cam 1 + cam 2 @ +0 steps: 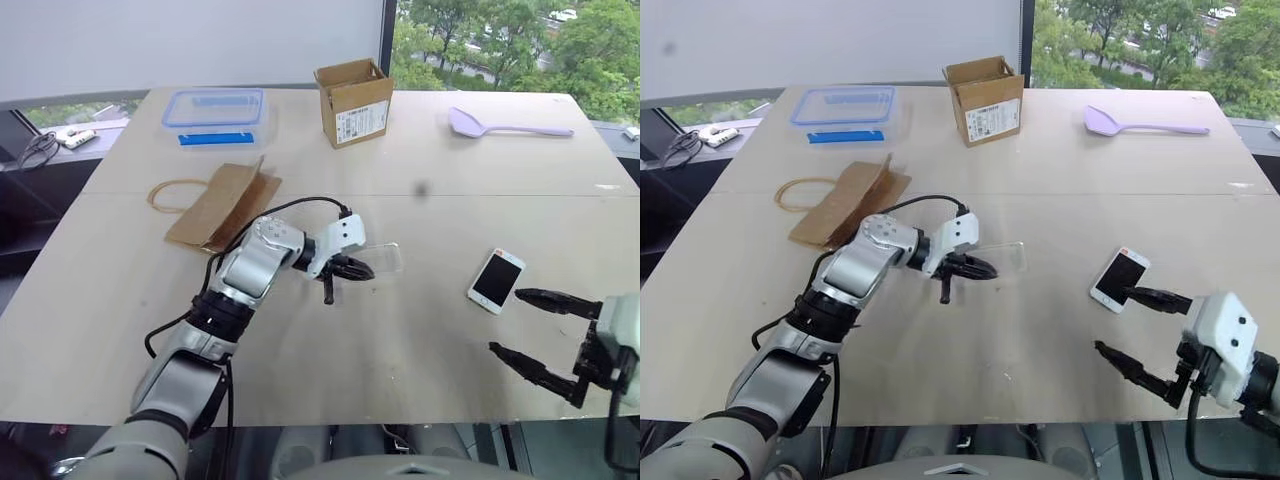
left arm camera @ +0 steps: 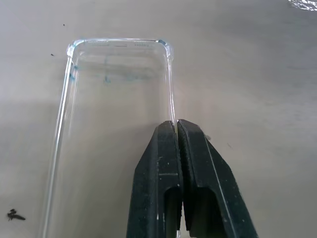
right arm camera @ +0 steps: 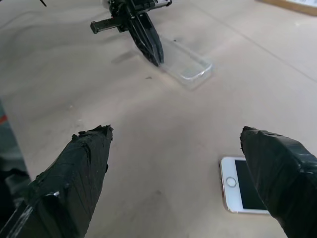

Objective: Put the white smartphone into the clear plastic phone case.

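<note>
Left eye view: at the frame centre, the clear plastic phone case (image 1: 385, 259) is being pinched at one long edge by the closed left gripper (image 1: 352, 268). At lower right, the right gripper (image 1: 530, 330) is being held wide open, empty, just beside the white smartphone (image 1: 496, 280) lying screen-up on the table (image 1: 420, 340).

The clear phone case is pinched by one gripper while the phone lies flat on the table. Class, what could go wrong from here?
1. The left gripper is shut on only one thin side wall of the clear case, so the case may twist or slip.
2. The white phone lies flat on the table; the open right gripper might push it rather than lift it.
</note>
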You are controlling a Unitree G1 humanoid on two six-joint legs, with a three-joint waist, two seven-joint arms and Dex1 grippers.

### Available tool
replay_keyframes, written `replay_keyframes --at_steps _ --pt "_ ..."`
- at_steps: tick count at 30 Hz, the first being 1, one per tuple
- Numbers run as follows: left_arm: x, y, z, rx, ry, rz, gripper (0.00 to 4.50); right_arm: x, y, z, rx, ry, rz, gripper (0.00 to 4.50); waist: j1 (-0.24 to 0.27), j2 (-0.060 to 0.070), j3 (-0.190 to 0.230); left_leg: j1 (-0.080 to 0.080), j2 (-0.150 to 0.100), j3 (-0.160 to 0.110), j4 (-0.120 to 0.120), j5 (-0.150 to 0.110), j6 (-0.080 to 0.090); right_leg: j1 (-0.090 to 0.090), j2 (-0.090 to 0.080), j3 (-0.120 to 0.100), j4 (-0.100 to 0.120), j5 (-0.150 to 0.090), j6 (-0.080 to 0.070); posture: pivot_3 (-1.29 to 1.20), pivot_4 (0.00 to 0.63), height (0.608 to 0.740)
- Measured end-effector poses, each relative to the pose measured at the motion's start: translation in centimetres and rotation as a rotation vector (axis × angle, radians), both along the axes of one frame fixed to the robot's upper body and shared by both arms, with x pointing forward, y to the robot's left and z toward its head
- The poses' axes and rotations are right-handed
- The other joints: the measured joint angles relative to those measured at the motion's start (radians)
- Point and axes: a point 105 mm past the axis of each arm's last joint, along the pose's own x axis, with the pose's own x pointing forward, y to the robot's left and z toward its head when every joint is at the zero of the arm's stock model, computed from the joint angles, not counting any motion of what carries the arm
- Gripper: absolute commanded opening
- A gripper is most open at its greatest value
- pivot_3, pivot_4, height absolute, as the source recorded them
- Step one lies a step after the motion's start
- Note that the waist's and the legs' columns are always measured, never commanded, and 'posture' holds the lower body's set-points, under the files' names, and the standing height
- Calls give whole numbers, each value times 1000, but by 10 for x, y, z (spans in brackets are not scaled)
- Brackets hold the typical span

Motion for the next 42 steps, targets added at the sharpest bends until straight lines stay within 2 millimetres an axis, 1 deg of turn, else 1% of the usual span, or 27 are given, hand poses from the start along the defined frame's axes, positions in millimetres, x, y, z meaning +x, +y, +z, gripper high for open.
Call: replay_keyframes --at_steps 2,6,9,12,16,19,26,28,29,30,32,33,35,36,37,38,41,42 --pt "2 -1 -1 -2 -16 16 64 0 -7 2 -8 11 -12 4500 1 0 0 0 0 0 0 0 0 0 0 0 0 0 0 0 150 740" --pt "1 -3 -3 -3 -65 -9 64 1 -13 5 -26 11 -18 4500 1 0 0 -1 0 0 0 0 0 0 -1 0 -1 0 0 0 150 740" --pt "0 -5 -6 6 -113 -59 64 2 -13 7 -32 6 -12 4500 1 0 0 -1 0 0 0 0 0 0 -1 0 -1 0 0 0 150 740" --pt "-2 -7 -4 1 -152 -101 64 6 -13 9 -32 -6 -25 4500 1 0 0 -1 0 0 0 0 0 0 -1 0 -1 0 0 0 150 740" --pt "-1 -8 -6 -2 -159 -107 64 13 -10 5 -37 -17 -57 4500 1 0 0 -1 0 0 0 0 0 0 -1 0 -1 0 0 0 150 740" --pt "0 -10 -11 -9 -155 -106 64 18 -15 -5 -73 25 -118 4500 2 0 0 -2 0 0 0 0 0 0 -1 0 -1 0 0 0 150 740" --pt "4 -16 -12 -6 -191 -140 64 26 -15 -2 -32 24 -159 4500 7 0 0 -1 -1 0 0 0 0 0 -1 0 -1 0 0 0 150 740" --pt "5 -18 -11 -11 -187 -147 591 27 -14 -6 -19 28 -180 4500 7 0 0 -1 -1 0 0 0 0 0 -1 0 -1 0 0 0 150 740" --pt "4 -19 -12 -18 -170 -149 661 29 -14 -7 -7 25 -201 4500 6 0 0 -2 -1 0 0 0 0 0 -1 0 -1 0 0 0 150 740" --pt "2 -20 -12 -30 -149 -154 1174 30 -15 -9 1 22 -227 4500 4 0 0 -2 -1 0 0 0 0 -1 -1 0 -1 0 0 0 150 740" --pt "-3 -20 -9 -62 -126 -162 1885 33 -15 -10 15 12 -279 4500 1 0 0 -2 -1 0 0 0 0 -1 -1 0 -1 0 0 0 150 740" --pt "-5 -19 -6 -80 -122 -163 2333 34 -15 -11 24 11 -304 4500 -1 0 0 -2 0 0 0 0 0 -2 -1 0 -1 0 0 0 150 740" --pt "-10 -17 3 -137 -119 -154 3192 37 -16 -11 36 10 -365 4500 -4 0 0 -2 0 0 0 0 0 -2 -1 1 -1 0 0 0 150 740" --pt "-13 -15 9 -168 -116 -146 3857 38 -16 -12 35 11 -393 4500 -3 0 0 -2 1 0 -1 0 0 -2 -3 1 -1 0 0 0 150 740" --pt "-16 -11 16 -203 -114 -134 4193 38 -15 -13 28 15 -422 4500 -3 0 0 -2 1 0 -1 0 0 -2 -4 1 0 0 0 0 150 740" --pt "-20 -4 24 -245 -107 -114 4433 38 -14 -16 14 21 -456 4500 -3 1 0 -2 1 0 -1 0 0 -2 -4 1 0 0 0 0 150 740" --pt "-26 7 43 -340 -89 -66 4433 37 -11 -24 9 49 -523 4500 0 1 0 -1 1 0 -1 0 0 -2 -5 1 0 0 0 0 150 740" --pt "-29 11 50 -382 -74 -46 4433 42 -10 -27 13 49 -570 4500 0 1 0 -1 1 0 -1 0 0 -2 -5 0 -1 0 0 0 150 740"
